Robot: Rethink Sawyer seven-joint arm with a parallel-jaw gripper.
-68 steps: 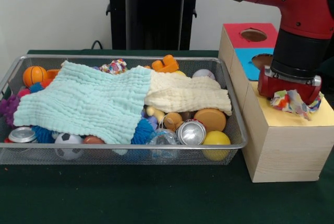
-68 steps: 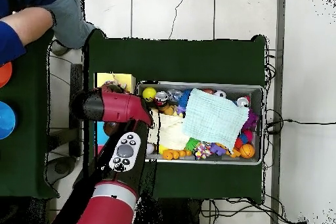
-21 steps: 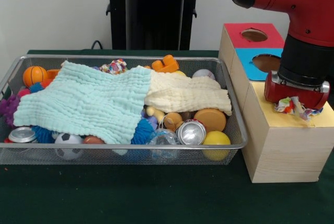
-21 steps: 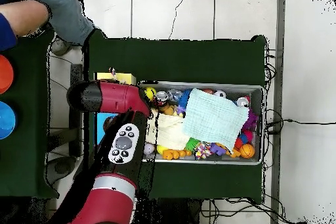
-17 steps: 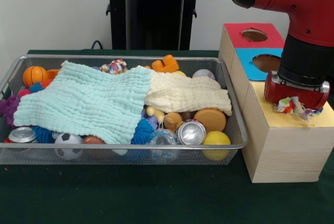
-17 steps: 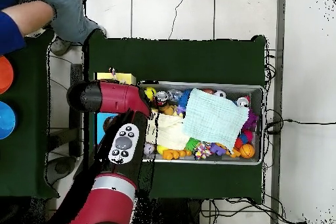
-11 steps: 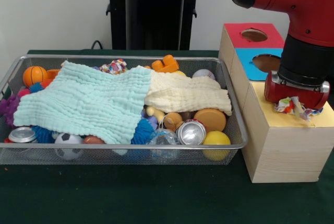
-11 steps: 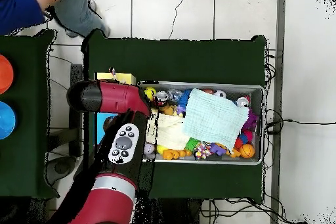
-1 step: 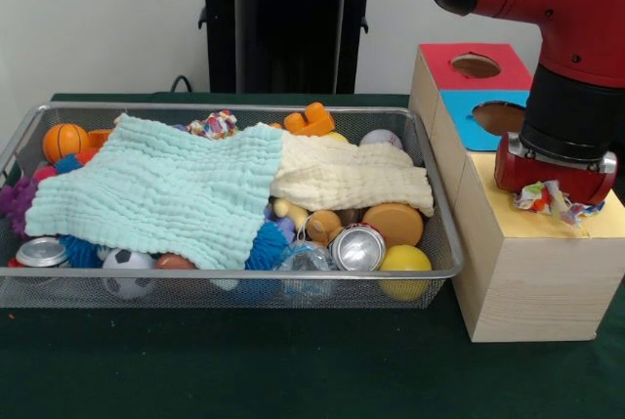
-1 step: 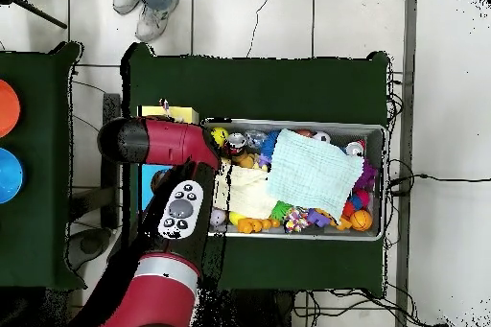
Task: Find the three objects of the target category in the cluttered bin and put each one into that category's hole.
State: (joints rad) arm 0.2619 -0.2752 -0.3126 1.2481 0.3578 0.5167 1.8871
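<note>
- Currently the red and black gripper (image 9: 553, 185) sits low over the yellow top panel (image 9: 605, 219) of the pale wooden sorting box (image 9: 532, 277); its fingers are hidden behind the red collar, so whether they are spread or pressed together cannot be told.
- One multicoloured crumpled fabric scrap (image 9: 547, 198) shows directly under the gripper, touching the yellow panel; whether it is gripped cannot be told.
- The box carries three coloured top panels in a row: yellow nearest, one blue panel (image 9: 467, 118) in the middle, one red panel (image 9: 439, 65) farthest. Two round holes are visible, one in the blue panel (image 9: 500, 116) and one in the red panel (image 9: 475, 65).
- Just beside the box stands one silver wire-mesh bin (image 9: 444, 233) on the dark green table cover (image 9: 293, 370).
- Two cloths lie over the bin contents: one pale mint-green muslin cloth (image 9: 161, 189) and one cream muslin cloth (image 9: 347, 173), their edges touching.
- A second multicoloured fabric scrap (image 9: 213, 125) lies at the bin's far side.
- Visible around the cloths: two silver drink cans (image 9: 357, 247) (image 9: 41, 252), one small orange basketball (image 9: 64, 140), one black-and-white soccer ball (image 9: 127, 265), one yellow ball (image 9: 404, 263), one orange plastic toy (image 9: 309, 121).
- From overhead, a person's two shoes (image 10: 146, 7) show at the upper edge, well apart from the arm (image 10: 158, 146).
</note>
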